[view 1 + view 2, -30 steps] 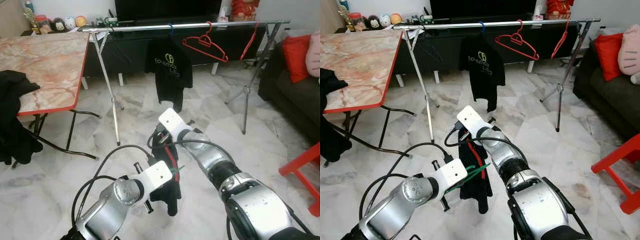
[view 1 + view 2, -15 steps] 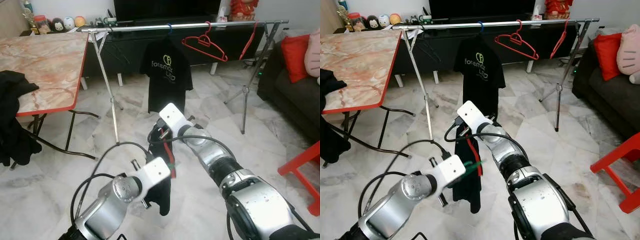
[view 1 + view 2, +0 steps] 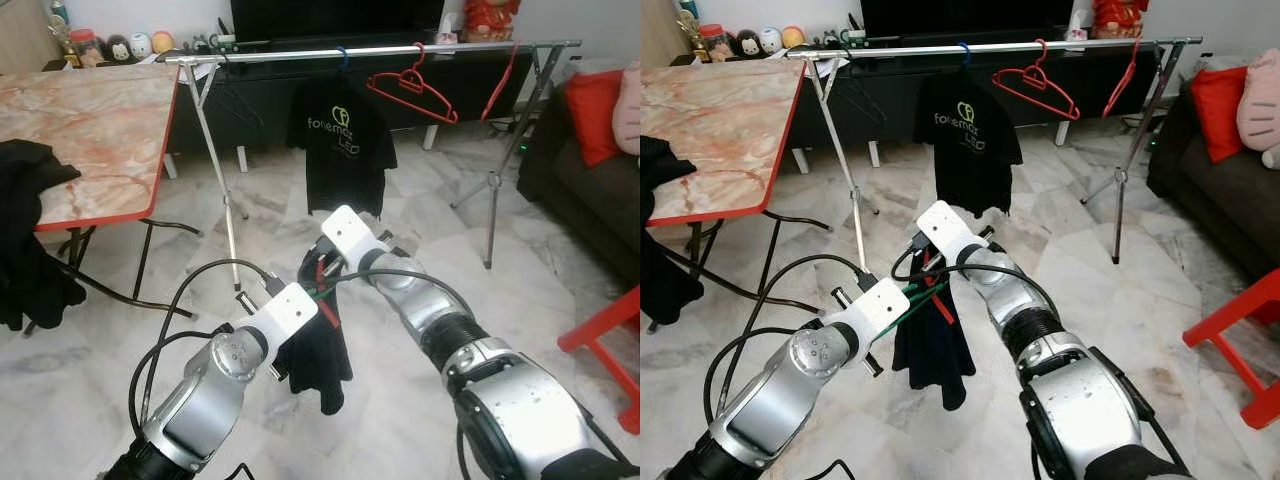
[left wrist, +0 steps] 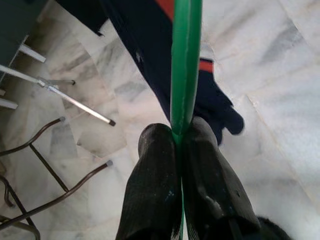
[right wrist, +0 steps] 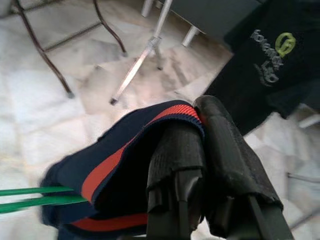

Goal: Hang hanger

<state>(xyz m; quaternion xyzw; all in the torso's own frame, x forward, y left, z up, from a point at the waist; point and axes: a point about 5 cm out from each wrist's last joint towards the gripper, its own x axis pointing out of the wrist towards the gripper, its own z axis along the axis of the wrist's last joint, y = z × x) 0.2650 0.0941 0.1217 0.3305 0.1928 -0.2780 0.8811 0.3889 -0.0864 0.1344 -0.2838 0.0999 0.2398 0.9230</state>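
Note:
My left gripper point(image 4: 180, 132) is shut on a thin green hanger point(image 4: 186, 65), which points toward the collar of a dark navy garment point(image 3: 320, 360) with a red stripe. My right gripper point(image 5: 197, 117) is shut on that garment's red-edged collar point(image 5: 125, 155), and the cloth hangs limp below it over the floor. Both grippers are close together in front of me, with the green hanger point(image 3: 925, 292) reaching from the left one into the cloth. Beyond them runs a silver clothes rail point(image 3: 400, 50) carrying a black T-shirt point(image 3: 345, 145) and two red hangers point(image 3: 412, 88).
A marble-topped table with a red edge point(image 3: 90, 130) stands at the left, with black clothing point(image 3: 25, 240) draped over its corner. A dark sofa with a red cushion point(image 3: 590, 110) and a red stool point(image 3: 610, 325) are at the right. Marble floor lies between me and the rail.
My left gripper has risen and moved forward with the green hanger, up to the garment's collar. The right gripper lifted the garment slightly. The black T-shirt on the rail has swung.

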